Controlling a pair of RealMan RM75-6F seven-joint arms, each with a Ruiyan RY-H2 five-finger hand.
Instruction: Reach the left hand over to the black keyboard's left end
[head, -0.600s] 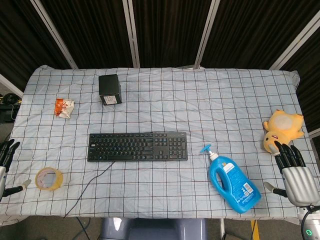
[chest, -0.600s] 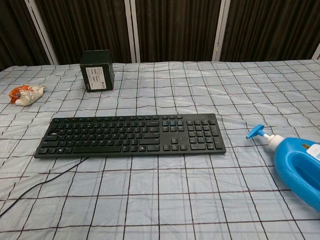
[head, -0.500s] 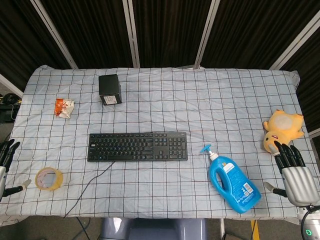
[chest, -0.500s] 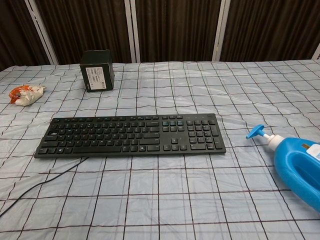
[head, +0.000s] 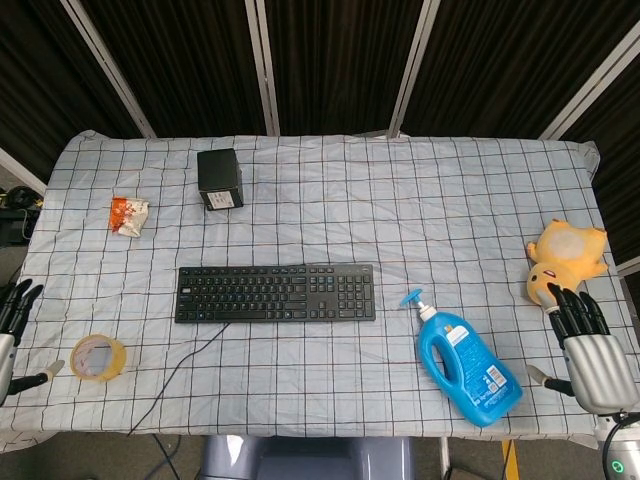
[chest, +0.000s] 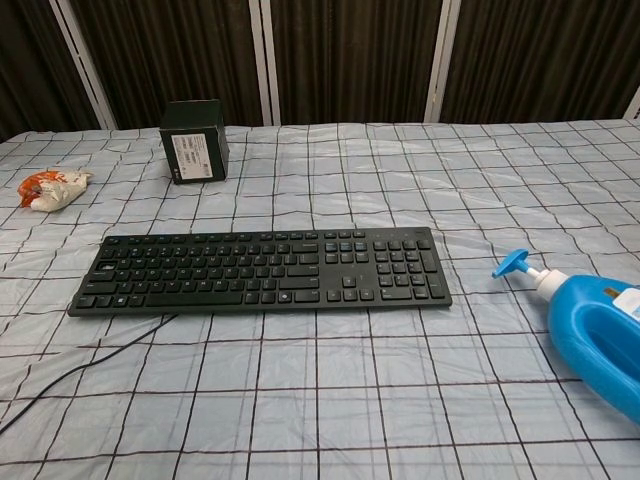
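The black keyboard (head: 276, 293) lies flat across the middle of the checked tablecloth, its left end (chest: 95, 280) toward the table's left side and its cable trailing to the front edge. My left hand (head: 10, 335) shows only at the far left edge of the head view, well left of the keyboard, fingers apart and holding nothing. At the front right corner, my right hand (head: 588, 345) hovers with fingers spread, empty. The chest view shows neither hand.
A roll of yellow tape (head: 98, 357) lies between my left hand and the keyboard. A black box (head: 220, 178) and a crumpled snack wrapper (head: 129, 214) sit at the back left. A blue detergent bottle (head: 465, 360) and a yellow plush toy (head: 563, 259) lie at the right.
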